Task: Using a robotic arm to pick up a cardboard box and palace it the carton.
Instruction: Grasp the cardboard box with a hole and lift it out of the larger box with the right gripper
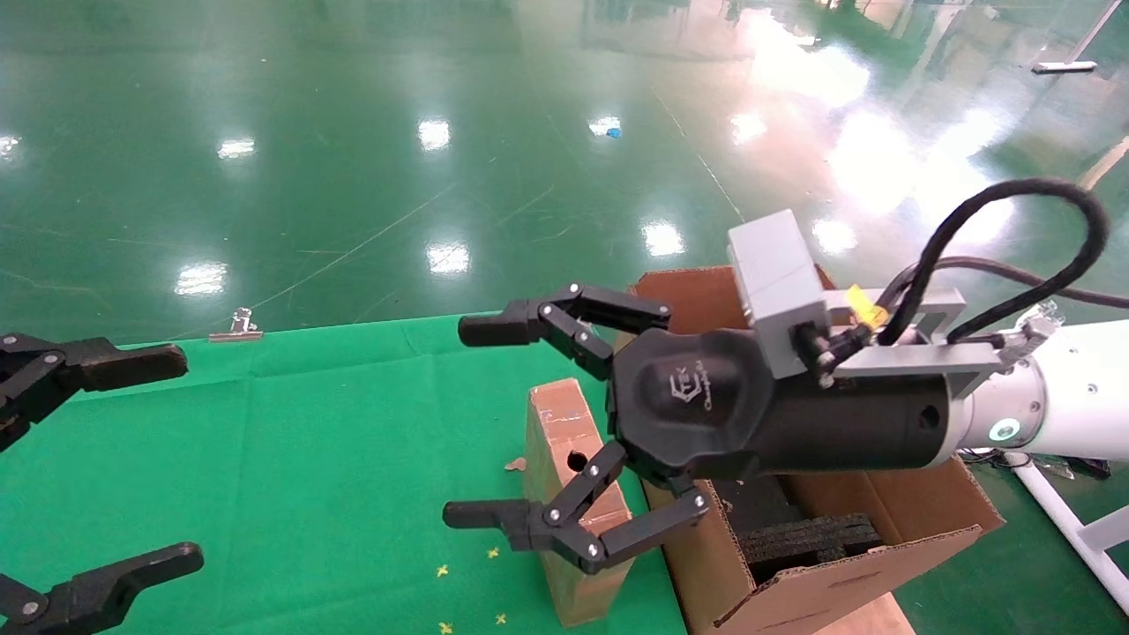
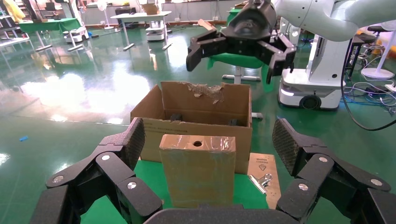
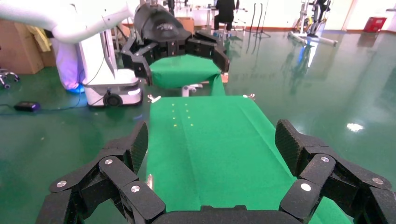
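Note:
The cardboard box [image 1: 564, 441] stands upright on the green table, slim and brown, with a round hole in its top face [image 2: 198, 143]. Right beside it on the right sits the carton [image 1: 838, 591], large and open, with black foam [image 1: 811, 538] inside. The robotic arm's right gripper [image 1: 474, 422] hangs open and empty in the air above the box, fingers pointing left. In the left wrist view this right gripper [image 2: 240, 51] hovers well above box and carton [image 2: 205, 107]. My left gripper [image 1: 174, 459] is open at the table's left edge, facing the box [image 2: 198, 177]. The right wrist view does not show the box.
Green cloth [image 1: 309, 441] covers the table, with small yellow marks [image 1: 441, 571] near the front. A metal binder clip [image 1: 236, 326] sits at the table's far edge, another clip [image 2: 260, 181] by the carton. A shiny green floor surrounds the table.

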`<state>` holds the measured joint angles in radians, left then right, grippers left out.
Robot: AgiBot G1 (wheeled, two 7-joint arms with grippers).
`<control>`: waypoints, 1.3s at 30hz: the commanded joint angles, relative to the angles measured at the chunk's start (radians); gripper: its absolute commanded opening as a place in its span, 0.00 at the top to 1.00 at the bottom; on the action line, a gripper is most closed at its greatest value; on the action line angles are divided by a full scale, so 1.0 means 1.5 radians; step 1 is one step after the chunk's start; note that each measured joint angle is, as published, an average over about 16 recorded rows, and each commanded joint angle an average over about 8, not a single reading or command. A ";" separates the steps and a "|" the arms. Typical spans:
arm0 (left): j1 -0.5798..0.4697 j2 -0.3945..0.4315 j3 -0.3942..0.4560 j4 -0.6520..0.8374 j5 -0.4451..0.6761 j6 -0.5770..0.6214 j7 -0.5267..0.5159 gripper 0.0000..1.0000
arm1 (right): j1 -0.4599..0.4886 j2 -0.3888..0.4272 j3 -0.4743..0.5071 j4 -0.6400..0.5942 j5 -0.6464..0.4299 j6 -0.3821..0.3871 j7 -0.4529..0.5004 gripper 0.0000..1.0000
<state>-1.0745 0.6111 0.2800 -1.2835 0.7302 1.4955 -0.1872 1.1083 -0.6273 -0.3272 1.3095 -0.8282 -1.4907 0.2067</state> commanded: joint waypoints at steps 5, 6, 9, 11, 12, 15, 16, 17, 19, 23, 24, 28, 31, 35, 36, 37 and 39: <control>0.000 0.000 0.000 0.000 0.000 0.000 0.000 0.00 | 0.052 -0.027 -0.059 0.023 -0.119 0.003 0.030 0.00; 0.000 0.000 0.000 0.000 0.000 0.000 0.000 0.00 | 0.069 -0.036 -0.073 0.025 -0.147 0.001 0.039 0.00; 0.000 0.000 0.001 0.000 0.000 0.000 0.000 0.00 | 0.128 -0.070 -0.119 0.029 -0.235 -0.010 0.063 0.00; 0.000 0.000 0.001 0.000 0.000 0.000 0.000 0.00 | 0.176 -0.095 -0.152 0.030 -0.298 -0.021 0.075 0.00; 0.000 0.000 0.001 0.000 0.000 0.000 0.000 0.00 | 0.200 -0.109 -0.169 0.030 -0.329 -0.027 0.079 0.00; 0.000 0.000 0.001 0.000 0.000 0.000 0.001 0.00 | 0.279 -0.148 -0.229 0.031 -0.412 -0.045 0.098 0.00; 0.000 0.000 0.001 0.000 -0.001 0.000 0.001 0.00 | 0.305 -0.160 -0.252 0.031 -0.434 -0.051 0.107 0.00; 0.000 0.000 0.001 0.000 -0.001 0.000 0.001 0.00 | 0.331 -0.171 -0.277 0.030 -0.455 -0.055 0.119 0.00; 0.000 0.000 0.001 0.000 -0.001 0.000 0.001 0.00 | 0.381 -0.189 -0.331 0.029 -0.480 -0.062 0.151 0.00; 0.000 0.000 0.001 0.000 -0.001 0.000 0.001 0.00 | 0.482 -0.210 -0.450 0.027 -0.491 -0.069 0.226 0.00; 0.000 0.000 0.001 0.000 -0.001 0.000 0.001 0.00 | 0.507 -0.212 -0.479 0.026 -0.487 -0.069 0.245 0.00; -0.001 0.000 0.002 0.000 -0.001 0.000 0.001 0.00 | 0.590 -0.214 -0.580 0.025 -0.464 -0.066 0.301 0.00; -0.001 -0.001 0.002 0.000 -0.001 0.000 0.001 0.00 | 0.633 -0.214 -0.641 0.026 -0.449 -0.063 0.328 0.00; -0.001 -0.001 0.002 0.000 -0.001 -0.001 0.001 0.00 | 0.664 -0.220 -0.708 0.028 -0.443 -0.055 0.349 0.00; -0.001 -0.001 0.002 0.000 -0.001 -0.001 0.001 0.00 | 0.668 -0.222 -0.722 0.028 -0.443 -0.053 0.353 0.00; -0.001 -0.001 0.002 0.000 -0.001 -0.001 0.001 0.00 | 0.671 -0.225 -0.734 0.029 -0.443 -0.051 0.357 0.00; -0.001 -0.001 0.002 0.000 -0.001 -0.001 0.001 0.00 | 0.676 -0.229 -0.754 0.029 -0.443 -0.046 0.365 0.00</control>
<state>-1.0755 0.6100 0.2831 -1.2829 0.7283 1.4946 -0.1856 2.1189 -0.9684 -1.4420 1.3527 -1.4872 -1.5604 0.7507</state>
